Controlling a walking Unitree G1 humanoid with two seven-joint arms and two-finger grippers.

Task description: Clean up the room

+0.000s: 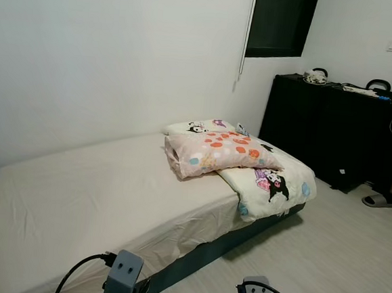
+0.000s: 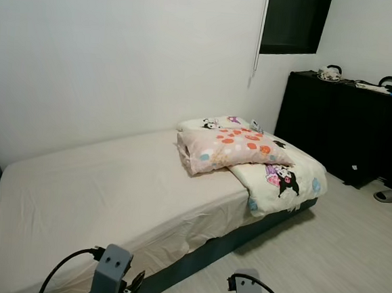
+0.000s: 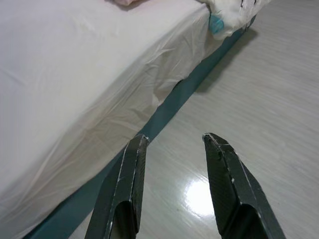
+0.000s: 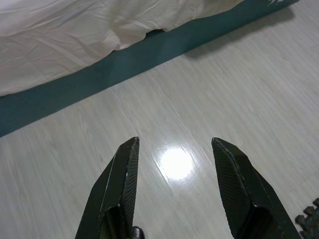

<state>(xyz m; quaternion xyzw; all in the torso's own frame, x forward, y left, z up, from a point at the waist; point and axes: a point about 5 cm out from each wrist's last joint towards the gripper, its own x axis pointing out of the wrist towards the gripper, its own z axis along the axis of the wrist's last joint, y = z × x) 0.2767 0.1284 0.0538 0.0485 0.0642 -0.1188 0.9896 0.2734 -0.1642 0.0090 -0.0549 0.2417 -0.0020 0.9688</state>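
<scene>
1. I see the bed (image 1: 97, 193), covered by a cream sheet, standing against the white wall on a teal base.
2. A black cabinet (image 1: 326, 126) stands beyond the bed's far end.
3. A folded cartoon-print duvet (image 1: 272, 176) lies on the bed's far end.
4. A spotted pink pillow (image 1: 216, 151) rests on the duvet.
5. The left gripper (image 3: 172, 149) hangs above the floor beside the bed's base, fingers spread, holding nothing.
6. The right gripper (image 4: 174, 154) hangs above bare floor, fingers spread, holding nothing.

- Low bed (image 1: 76, 205) with a cream fitted sheet and teal base, beyond and beside both pairs of jaws.
- Pink pillow with orange spots (image 1: 219, 152) lies on its far end, atop a white cartoon-print folded quilt (image 1: 275, 180).
- Pale wood-look floor (image 4: 209, 94) directly under the jaws.
</scene>
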